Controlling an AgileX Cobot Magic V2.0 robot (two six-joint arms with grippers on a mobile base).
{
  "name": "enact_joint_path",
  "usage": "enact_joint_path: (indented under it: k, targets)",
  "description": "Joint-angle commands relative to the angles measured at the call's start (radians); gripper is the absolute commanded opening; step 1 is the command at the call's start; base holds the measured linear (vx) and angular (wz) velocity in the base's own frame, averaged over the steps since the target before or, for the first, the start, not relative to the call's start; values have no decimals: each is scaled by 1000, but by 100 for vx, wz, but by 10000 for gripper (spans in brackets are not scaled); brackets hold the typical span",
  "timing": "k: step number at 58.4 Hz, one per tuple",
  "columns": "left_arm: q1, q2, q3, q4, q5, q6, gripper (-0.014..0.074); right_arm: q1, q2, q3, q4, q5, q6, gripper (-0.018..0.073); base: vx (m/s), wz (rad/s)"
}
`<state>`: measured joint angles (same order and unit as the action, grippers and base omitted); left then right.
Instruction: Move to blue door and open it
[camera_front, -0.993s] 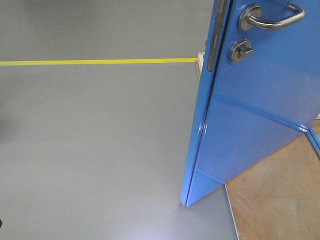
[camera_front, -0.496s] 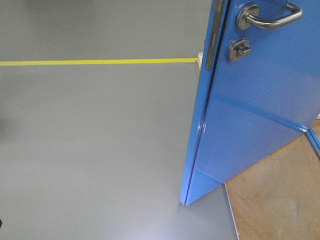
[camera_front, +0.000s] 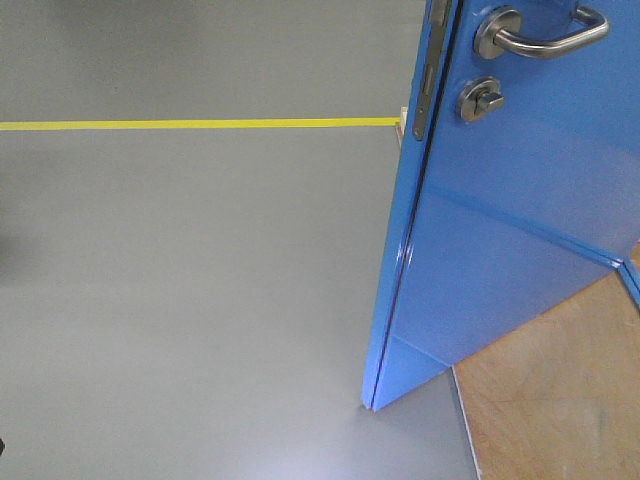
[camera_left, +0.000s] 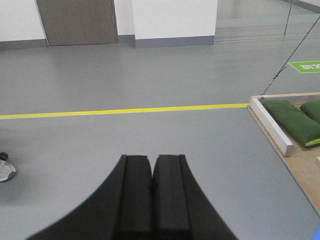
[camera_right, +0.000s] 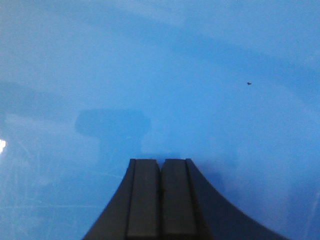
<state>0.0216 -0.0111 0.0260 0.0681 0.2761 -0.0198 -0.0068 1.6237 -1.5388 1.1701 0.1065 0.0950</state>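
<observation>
Standing ajar, the blue door (camera_front: 520, 220) is close in front of the right claw (camera_right: 161, 167), jaws pressed together. The left claw (camera_left: 151, 162), likewise closed, is being held clear.

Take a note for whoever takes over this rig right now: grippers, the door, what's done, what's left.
Left gripper: shut, empty, aimed over the grey floor toward the yellow line.
Right gripper: shut, empty, close up to the blue door; contact cannot be told.
The blue door is ajar, latch edge swung out over the floor; lever handle not held.
Done: at the door, door partly open. Left: push it wider.
</observation>
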Motion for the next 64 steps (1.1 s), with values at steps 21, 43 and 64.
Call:
enact_joint_path:
  k: [21,43,64]
  targets:
    - [-2,-12,-27,-3,-85,-7,73,4,-36,-34,1,-14,-7,11,7,5]
    - [-2,-12,-27,-3,-85,-7,73,4,-36,-34,1,-14,-7,11,13,12]
    - [-2,-12,-27,-3,-85,-7,73,4,-36,-34,1,-14,-7,11,20,6]
